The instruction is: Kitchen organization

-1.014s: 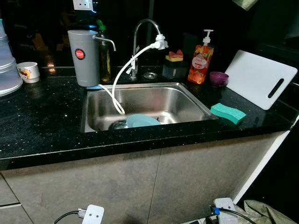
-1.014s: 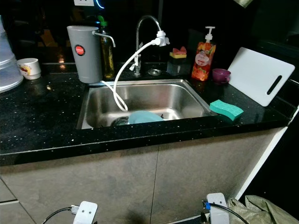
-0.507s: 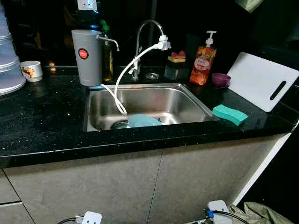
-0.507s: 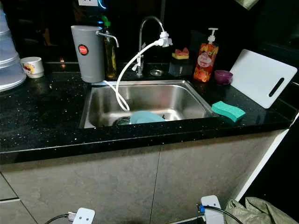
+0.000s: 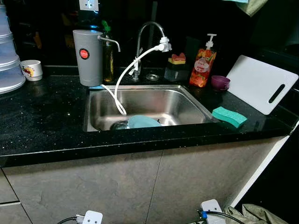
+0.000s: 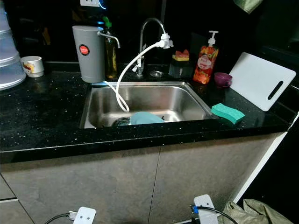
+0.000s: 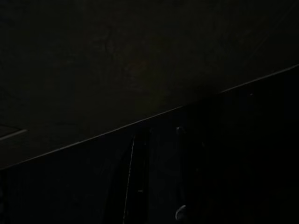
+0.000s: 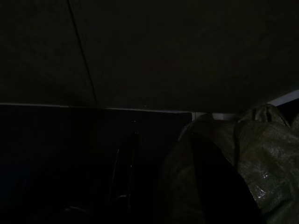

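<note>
A steel sink (image 5: pixel 189 101) is set in a black speckled counter (image 5: pixel 42 121). A light blue dish (image 5: pixel 143 121) lies in the basin by the drain. A white hose (image 5: pixel 125 74) runs from the faucet (image 5: pixel 141 35) down into the basin. A green sponge (image 5: pixel 229 116) lies on the counter right of the sink. Both arms hang idle below the counter, with the left wrist (image 5: pixel 92 217) and right wrist (image 5: pixel 210 206) at the bottom edge. My left gripper (image 7: pixel 161 186) and right gripper (image 8: pixel 163 186) sit in deep shade against the cabinet front.
A grey water canister (image 5: pixel 88 57) and a dark bottle (image 5: pixel 108 58) stand behind the sink's left corner. A soap dispenser (image 5: pixel 202 69), purple bowl (image 5: pixel 220 82) and leaning white cutting board (image 5: pixel 261 84) are at the right. A mug (image 5: pixel 32 70) and stacked clear containers (image 5: pixel 8 60) are far left. A green sack (image 8: pixel 261 158) lies on the floor.
The camera has shifted a little, so the whole scene sits slightly differently. Nothing on the counter or in the sink has moved. Both arms still hang low.
</note>
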{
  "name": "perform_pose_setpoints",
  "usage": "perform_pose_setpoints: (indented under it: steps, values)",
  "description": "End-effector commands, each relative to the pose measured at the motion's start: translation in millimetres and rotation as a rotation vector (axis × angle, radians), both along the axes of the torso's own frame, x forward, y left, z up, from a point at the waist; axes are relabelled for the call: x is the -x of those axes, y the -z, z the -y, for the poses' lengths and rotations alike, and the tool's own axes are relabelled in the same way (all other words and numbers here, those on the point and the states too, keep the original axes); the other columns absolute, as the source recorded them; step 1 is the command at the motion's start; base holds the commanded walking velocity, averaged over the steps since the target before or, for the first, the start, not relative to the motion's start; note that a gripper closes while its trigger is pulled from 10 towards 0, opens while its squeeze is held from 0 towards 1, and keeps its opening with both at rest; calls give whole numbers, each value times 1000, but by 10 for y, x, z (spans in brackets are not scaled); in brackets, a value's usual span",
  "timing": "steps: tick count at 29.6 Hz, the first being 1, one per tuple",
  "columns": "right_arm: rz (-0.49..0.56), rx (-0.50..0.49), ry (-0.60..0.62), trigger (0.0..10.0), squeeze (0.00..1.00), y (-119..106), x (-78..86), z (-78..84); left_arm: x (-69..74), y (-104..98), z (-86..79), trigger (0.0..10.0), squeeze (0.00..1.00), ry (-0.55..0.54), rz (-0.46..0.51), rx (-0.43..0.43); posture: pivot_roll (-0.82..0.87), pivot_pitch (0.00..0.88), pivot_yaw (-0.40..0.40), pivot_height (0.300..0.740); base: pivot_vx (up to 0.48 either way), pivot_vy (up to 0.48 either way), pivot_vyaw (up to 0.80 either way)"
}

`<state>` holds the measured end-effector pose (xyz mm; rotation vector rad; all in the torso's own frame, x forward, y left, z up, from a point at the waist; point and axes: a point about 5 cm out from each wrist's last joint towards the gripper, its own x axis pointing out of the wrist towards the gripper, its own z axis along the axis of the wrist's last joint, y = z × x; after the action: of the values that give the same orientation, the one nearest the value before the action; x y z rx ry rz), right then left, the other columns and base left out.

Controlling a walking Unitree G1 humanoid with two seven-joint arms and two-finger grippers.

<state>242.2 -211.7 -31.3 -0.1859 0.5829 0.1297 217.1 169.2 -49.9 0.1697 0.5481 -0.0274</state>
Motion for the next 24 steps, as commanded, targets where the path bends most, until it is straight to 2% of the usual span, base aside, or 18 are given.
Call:
perform_pose_setpoints:
  steps: [1,24]
  values:
    - [-1,12,-13,10000,0,4,3,-1,35,30,43,10000,0,5,-11,8,-12,71,-123,740,0,0,0]
    - [-5,19,-5,10000,0,4,-1,12,16,27,45,10000,0,5,-13,10,-24,70,-117,740,0,0,0]
